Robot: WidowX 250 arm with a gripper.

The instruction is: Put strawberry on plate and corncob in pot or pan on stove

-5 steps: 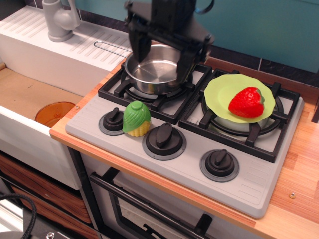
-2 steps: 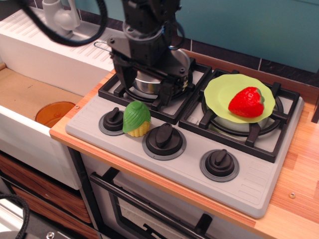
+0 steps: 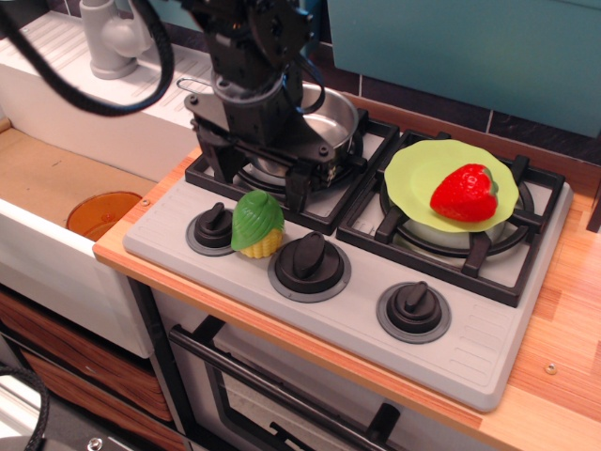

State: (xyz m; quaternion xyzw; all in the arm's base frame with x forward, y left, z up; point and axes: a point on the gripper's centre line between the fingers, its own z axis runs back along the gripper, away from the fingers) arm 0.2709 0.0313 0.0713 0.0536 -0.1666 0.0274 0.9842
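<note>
The corncob [image 3: 256, 224] stands on the grey stove [image 3: 470, 352] front panel, between the left and middle knobs, green husk up. My black gripper [image 3: 261, 183] hangs open just behind and above it, one finger on each side, holding nothing. The arm hides most of the steel pan [image 3: 331, 117] on the left grate; its wire handle sticks out to the left. The red strawberry [image 3: 464, 193] lies on the yellow-green plate [image 3: 423, 167], which rests on the right grate.
Three black knobs [image 3: 309, 257] line the stove front. A white sink with an orange drain [image 3: 103, 214] and a grey faucet [image 3: 113, 38] lie to the left. Wooden counter [image 3: 573, 319] runs along the right. A black cable loops at the upper left.
The gripper has come down and forward-left from over the pan to just behind the corncob, jaws still open. The corncob, strawberry, plate and pan have not moved.
</note>
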